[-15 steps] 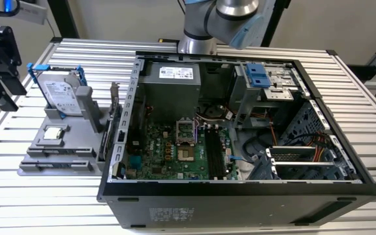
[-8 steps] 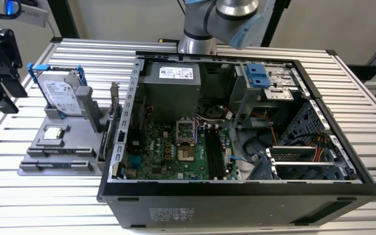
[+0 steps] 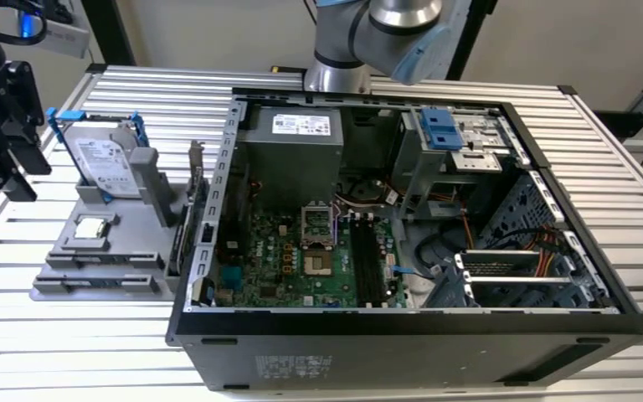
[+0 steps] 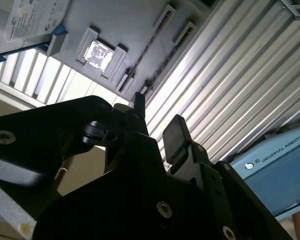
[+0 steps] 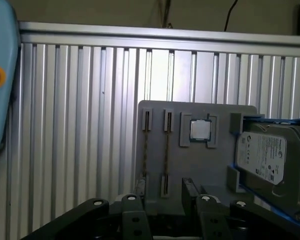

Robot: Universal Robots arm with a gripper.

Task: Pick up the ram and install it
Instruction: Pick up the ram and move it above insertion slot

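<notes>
The gripper (image 5: 165,190) sits at the bottom centre of the first wrist view. Its two black fingers (image 5: 190,189) are spread apart with nothing between them. The second wrist view shows the same thing, with one fingertip (image 4: 175,134) just right of centre, the other to its left, and an empty gap between them.

A grey holder (image 5: 210,172) lies on the slatted metal tabletop (image 5: 80,125) in the middle of the first wrist view. Two ram sticks stand on edge in its slots and show as thin dark lines. The outer ram stick (image 5: 146,150) is near the holder's left edge, and the inner ram stick (image 5: 166,150) is just beside it. The lower ends of both sticks seem to reach down to the fingers. The fingers do not touch them.

Right of the sticks a small square chip (image 5: 200,130) rests in its own recess. Further right is a silver hard drive (image 5: 270,160) in a blue-edged frame.

In the exterior view the gripper hangs at the far left edge of the frame, left of the holder. There the sticks lie in the holder's lowest tiers in the lower left of the frame, below the chip and the upright hard drive.

An open computer case (image 3: 411,335) takes up the centre and right of that frame, with its green motherboard (image 3: 282,260) exposed. The arm (image 3: 394,25) crosses the top centre
</notes>
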